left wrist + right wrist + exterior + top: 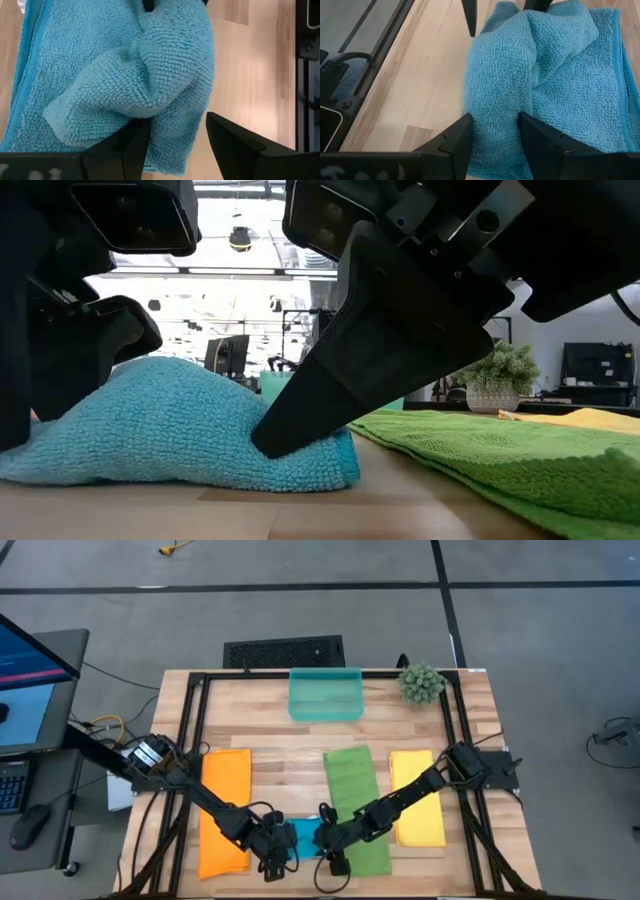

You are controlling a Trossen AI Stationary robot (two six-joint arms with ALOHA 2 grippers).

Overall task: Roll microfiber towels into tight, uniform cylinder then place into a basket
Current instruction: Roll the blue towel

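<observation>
Blue towel (540, 75) bunched in wrist views, pincers hidden from above

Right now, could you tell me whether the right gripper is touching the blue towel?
Touching. In the right wrist view the right gripper has a fold of the blue towel bulging between its fingers, pressed against both.

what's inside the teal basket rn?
Nothing visible: the basket shows only its translucent floor from the high view. All four towels lie on the table: orange, green, yellow, and blue between both tools, mostly covered by the arms.
</observation>
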